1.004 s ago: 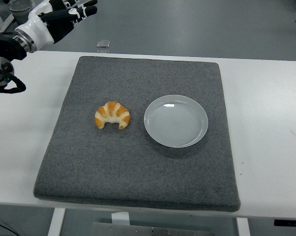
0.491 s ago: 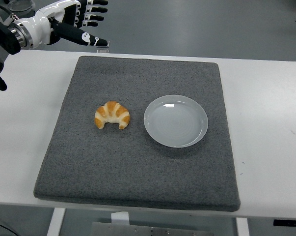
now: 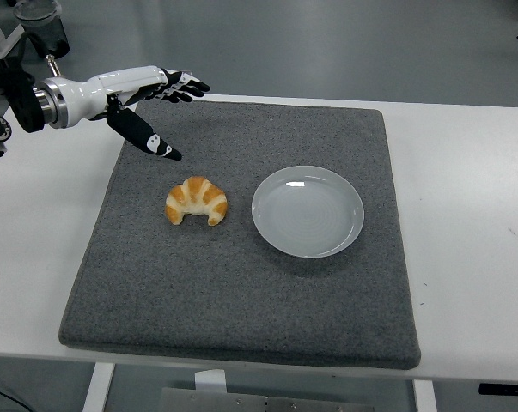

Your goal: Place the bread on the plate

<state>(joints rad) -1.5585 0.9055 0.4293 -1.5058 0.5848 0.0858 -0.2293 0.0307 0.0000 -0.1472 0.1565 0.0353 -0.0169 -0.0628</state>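
Table [image 3: 473, 172]: white, spanning the whole scene; everything I work with sits on it.

Mat [image 3: 241, 292]: a dark grey pad covering most of the tabletop, with the bread and plate both resting on it.

My left arm: reaches in from the left edge, held above the far-left corner of the mat.

Plate [image 3: 307, 211]: pale, round and empty, right of centre on the mat.

My left hand [image 3: 151, 99]: released and holding nothing, fingers spread toward the right, thumb angled down toward the mat.

Bread [image 3: 197, 201]: a golden croissant lying on the mat just left of the plate, close to it but not touching, its two tips pointing toward the near edge.

Bread relative to my hand: nearer than my hand and slightly to its right, clear of my thumb tip, with bare mat between.

Handling, as I judge it: light, soft and flaky, likely to crush or shed under a hard squeeze; not slippery.

Where I would take hold: across the thick middle of the arc, fingers on the far side and thumb on the near side, avoiding the thin tips.

My right hand: out of the picture.
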